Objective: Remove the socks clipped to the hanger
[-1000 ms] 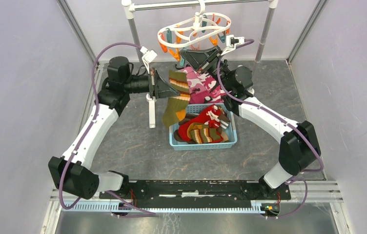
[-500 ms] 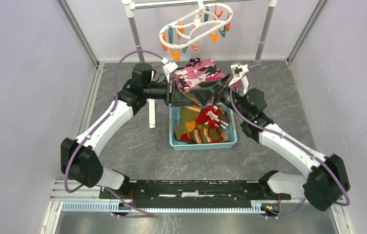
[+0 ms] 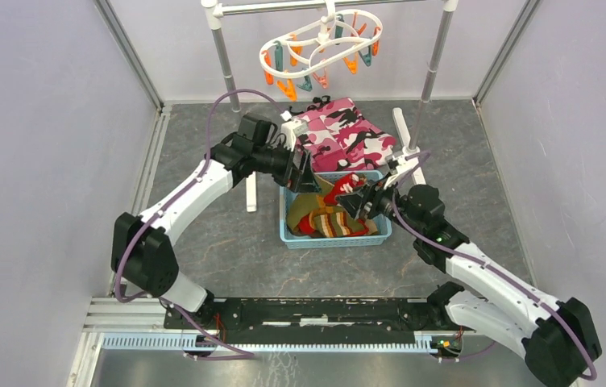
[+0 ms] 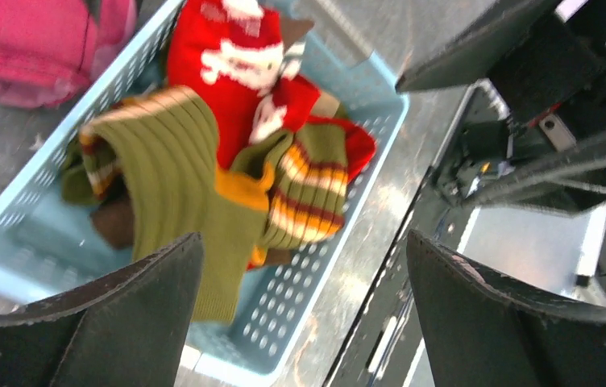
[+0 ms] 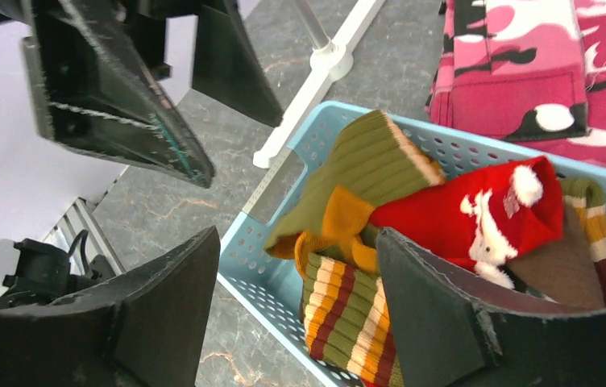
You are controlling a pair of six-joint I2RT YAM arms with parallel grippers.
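The white hanger [image 3: 321, 47] hangs from the rail with orange and teal clips, and no socks show on it. The socks lie piled in a light blue basket [image 3: 336, 239]: an olive green one [image 4: 179, 161], a red one [image 4: 235, 56], a striped one [image 5: 348, 306] and a brown one [image 5: 562, 274]. My left gripper [image 4: 304, 238] hovers open over the basket's back left corner [image 3: 302, 173], nothing between its fingers. My right gripper [image 5: 296, 234] hovers open over the basket's right side [image 3: 354, 201], also holding nothing.
A pink camouflage cloth [image 3: 340, 137] lies just behind the basket. The metal rail stand has posts [image 3: 223, 48] at the back and white feet [image 3: 251, 189] on the grey floor beside the basket. Pale lavender walls close in left and right.
My left gripper lowered the olive sock into the basket and opened; the sock now lies in it. My right arm dropped from the hanger to the basket.
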